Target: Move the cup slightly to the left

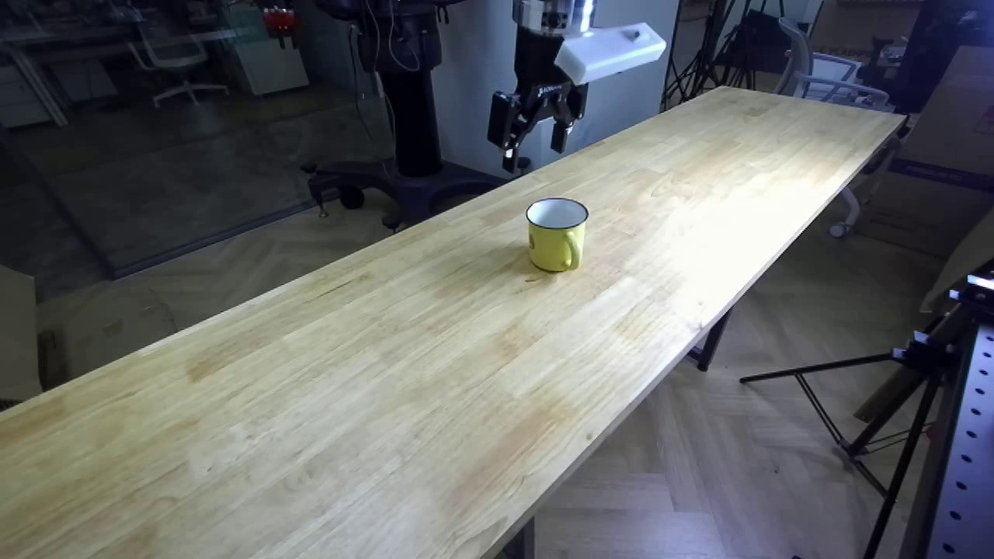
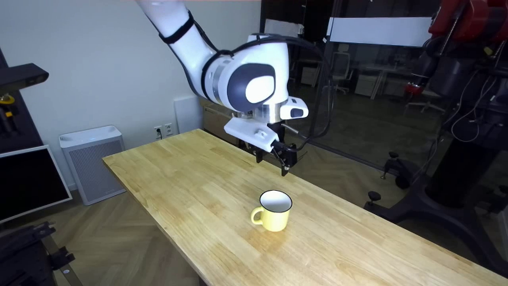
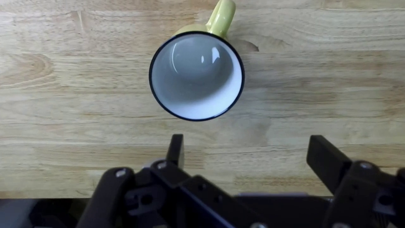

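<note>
I have the black two-fingered claw (image 3: 246, 137) spread wide: on my wrist view a broad gap separates its fingertips, and wood grain shows through it. The glossy, round yellow cup (image 3: 196, 77), white inside with a thin dark rim and a looped side handle, stands upright outside that gap. It sits higher in that picture than both fingers. Its rim is just beyond the tip of the finger on the picture's left and well apart from the one on the picture's right, so I have the cup off-centre to the claw. Its handle points away from the claw, toward the top of the wrist view and slightly right.

In both exterior views I see the cup resting on the long, pale wooden worktop (image 1: 388, 373), with the claw hanging higher than the cup and nearer one long edge. My wrist view shows that edge low in the picture, close to the fingers. In an exterior view the white, jointed robot arm (image 2: 254, 55) comes in from the top and holds the claw with its fingers pointing down, near the cup but apart from it.
</note>
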Motion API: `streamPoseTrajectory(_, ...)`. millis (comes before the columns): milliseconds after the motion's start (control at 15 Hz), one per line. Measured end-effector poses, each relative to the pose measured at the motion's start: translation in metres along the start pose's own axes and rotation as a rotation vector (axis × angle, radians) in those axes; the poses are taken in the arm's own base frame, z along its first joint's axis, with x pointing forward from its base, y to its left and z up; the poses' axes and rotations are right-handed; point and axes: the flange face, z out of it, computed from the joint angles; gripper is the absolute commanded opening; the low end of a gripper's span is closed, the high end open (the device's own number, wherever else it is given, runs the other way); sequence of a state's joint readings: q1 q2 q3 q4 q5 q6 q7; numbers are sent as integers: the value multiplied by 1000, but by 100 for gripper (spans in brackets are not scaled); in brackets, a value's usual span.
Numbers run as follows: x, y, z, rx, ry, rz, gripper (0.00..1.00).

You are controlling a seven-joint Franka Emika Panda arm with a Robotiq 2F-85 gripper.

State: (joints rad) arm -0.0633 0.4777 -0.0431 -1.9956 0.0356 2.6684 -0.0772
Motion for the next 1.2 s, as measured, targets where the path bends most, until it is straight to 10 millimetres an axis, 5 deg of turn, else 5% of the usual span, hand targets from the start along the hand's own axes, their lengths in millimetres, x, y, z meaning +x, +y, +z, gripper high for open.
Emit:
streamPoseTrajectory(600,12,-5,67,59,-164,78,100)
streamPoseTrajectory(1200,21,2,90,68,-225,137,100)
